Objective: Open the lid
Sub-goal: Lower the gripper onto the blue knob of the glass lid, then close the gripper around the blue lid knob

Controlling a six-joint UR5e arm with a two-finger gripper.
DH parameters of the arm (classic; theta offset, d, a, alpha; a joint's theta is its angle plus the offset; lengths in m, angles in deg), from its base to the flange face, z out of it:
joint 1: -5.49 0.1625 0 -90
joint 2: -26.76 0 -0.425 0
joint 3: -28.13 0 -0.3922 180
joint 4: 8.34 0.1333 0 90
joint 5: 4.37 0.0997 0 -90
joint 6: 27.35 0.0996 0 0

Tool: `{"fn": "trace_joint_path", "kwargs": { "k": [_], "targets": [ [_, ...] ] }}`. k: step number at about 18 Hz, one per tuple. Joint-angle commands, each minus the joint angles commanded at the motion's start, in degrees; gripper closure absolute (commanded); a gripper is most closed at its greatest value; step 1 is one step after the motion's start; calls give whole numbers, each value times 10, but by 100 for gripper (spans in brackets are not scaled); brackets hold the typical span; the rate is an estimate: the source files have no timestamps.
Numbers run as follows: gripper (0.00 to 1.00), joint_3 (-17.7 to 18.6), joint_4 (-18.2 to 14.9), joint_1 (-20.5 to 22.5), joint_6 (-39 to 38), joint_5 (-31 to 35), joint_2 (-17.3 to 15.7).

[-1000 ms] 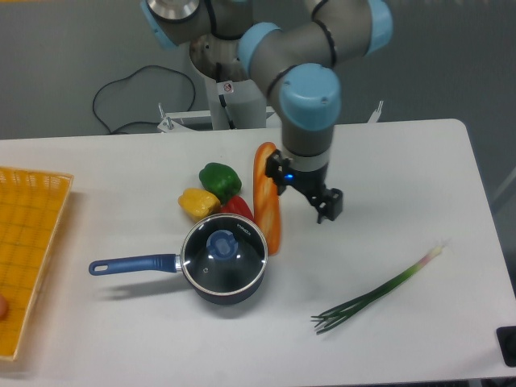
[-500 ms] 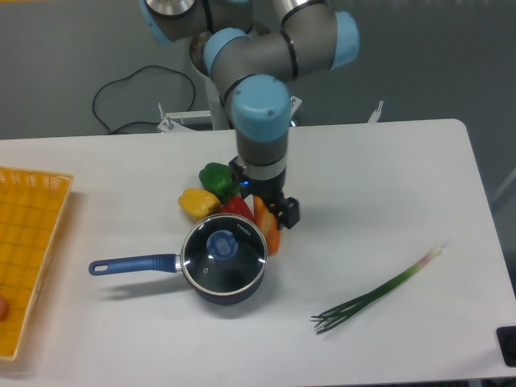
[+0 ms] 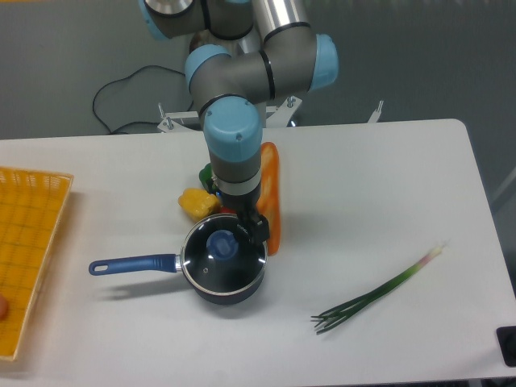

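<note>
Change: the gripper (image 3: 251, 229) has moved left from beside the orange loaf to the lid's back-right rim.
Gripper state: open, holding nothing.
Lid (image 3: 222, 252): one, seated on the saucepan (image 3: 242, 287), mid-table toward the front edge.
Count: one saucepan, one orange loaf (image 3: 271, 193), one yellow pepper (image 3: 197, 201), one spring onion (image 3: 376, 291), one yellow tray (image 3: 28, 242) at the left edge.

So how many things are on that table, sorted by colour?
Blue-handled: 2, saucepan and its lid
Yellow: 2, pepper and basket
Green: 2, pepper and spring onion
Orange: 1, long loaf-like item
Red: 1, a sliver
Total: 8
</note>
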Motion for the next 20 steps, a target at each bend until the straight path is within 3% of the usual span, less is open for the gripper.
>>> {"fn": "trace_joint_path", "kwargs": {
  "k": [6,20],
  "targets": [
    [0,-32,11,-11,-18,0,31],
    [0,-32,12,-23,-52,2,47]
  ]
}}
